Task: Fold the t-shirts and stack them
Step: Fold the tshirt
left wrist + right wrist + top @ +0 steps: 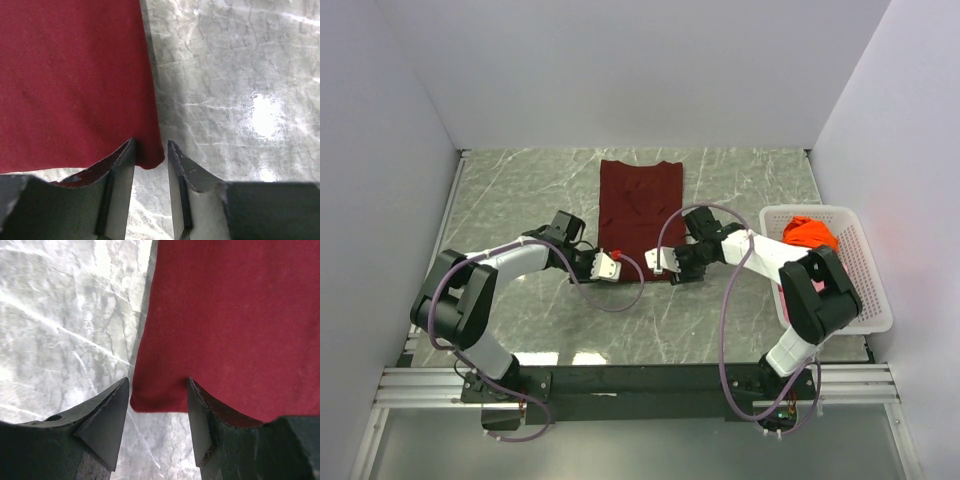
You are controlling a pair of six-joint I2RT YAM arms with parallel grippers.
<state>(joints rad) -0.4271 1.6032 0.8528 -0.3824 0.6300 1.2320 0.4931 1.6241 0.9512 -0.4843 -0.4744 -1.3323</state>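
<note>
Jaws of the left gripper (150, 146) stand apart astride the near left corner of the maroon t-shirt (70, 75) — those of the right gripper (157, 384) gape likewise around its near right corner. It lies flat on the counter (240, 75), long axis running away from both arms.

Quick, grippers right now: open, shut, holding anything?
Left gripper: open, straddling a corner of the maroon t-shirt, not clamped.
Right gripper: open, straddling its other near corner.
</note>
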